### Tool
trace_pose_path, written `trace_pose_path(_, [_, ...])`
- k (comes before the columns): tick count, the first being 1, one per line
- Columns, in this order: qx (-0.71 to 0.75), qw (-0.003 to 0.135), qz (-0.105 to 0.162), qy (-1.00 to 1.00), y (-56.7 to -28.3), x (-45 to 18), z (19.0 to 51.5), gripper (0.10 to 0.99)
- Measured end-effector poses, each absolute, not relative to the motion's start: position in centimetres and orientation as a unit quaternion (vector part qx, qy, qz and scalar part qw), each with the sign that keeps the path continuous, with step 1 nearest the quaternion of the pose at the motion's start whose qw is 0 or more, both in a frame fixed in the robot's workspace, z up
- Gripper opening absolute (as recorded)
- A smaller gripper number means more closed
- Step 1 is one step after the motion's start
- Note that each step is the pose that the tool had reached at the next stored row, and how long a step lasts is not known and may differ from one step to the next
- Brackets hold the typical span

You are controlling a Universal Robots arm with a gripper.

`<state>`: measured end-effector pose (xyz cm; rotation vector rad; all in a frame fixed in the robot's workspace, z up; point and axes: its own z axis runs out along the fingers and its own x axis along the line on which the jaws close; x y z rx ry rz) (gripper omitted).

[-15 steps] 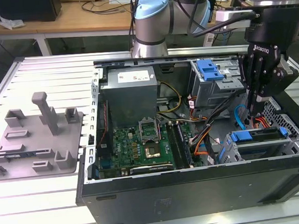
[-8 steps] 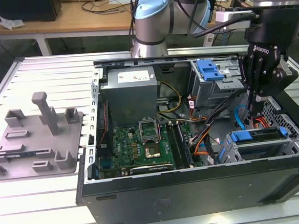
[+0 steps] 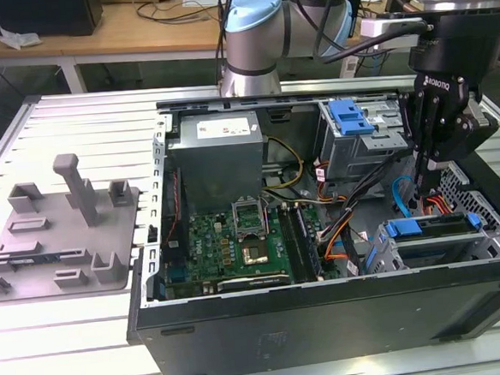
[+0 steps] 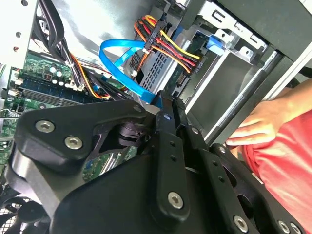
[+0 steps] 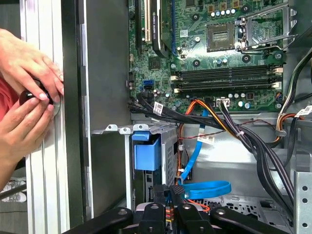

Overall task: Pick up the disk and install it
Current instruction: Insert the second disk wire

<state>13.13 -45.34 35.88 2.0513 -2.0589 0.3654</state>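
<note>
The disk (image 3: 426, 227) lies in the drive cage at the front right of the open computer case, its blue frame (image 5: 146, 155) showing at the cage's end. In the second wrist view, orange, yellow and blue cables run to the grey drive body (image 4: 158, 68). My gripper (image 3: 424, 175) hangs just above that cage. Its fingertips (image 4: 165, 101) are closed on a looped blue data cable (image 5: 207, 189). In the first wrist view the gripper (image 5: 174, 189) points down beside the cage.
The motherboard (image 3: 236, 240) and grey power supply (image 3: 218, 155) fill the case's left half. A blue latch plate (image 3: 348, 116) tops the rear cage. Black cable bundles (image 5: 243, 136) cross the case. A person's hands (image 5: 27, 97) rest outside the case wall. A grey fixture (image 3: 64, 226) sits on the table.
</note>
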Motion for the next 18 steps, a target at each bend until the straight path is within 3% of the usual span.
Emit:
trace_pose_path(9, [0.699, 0.082, 0.099, -0.704, -47.2, 13.4, 35.9, 0.161])
trace_pose_path(18, [0.695, 0.075, 0.091, -0.710, -48.2, 13.7, 35.9, 0.161])
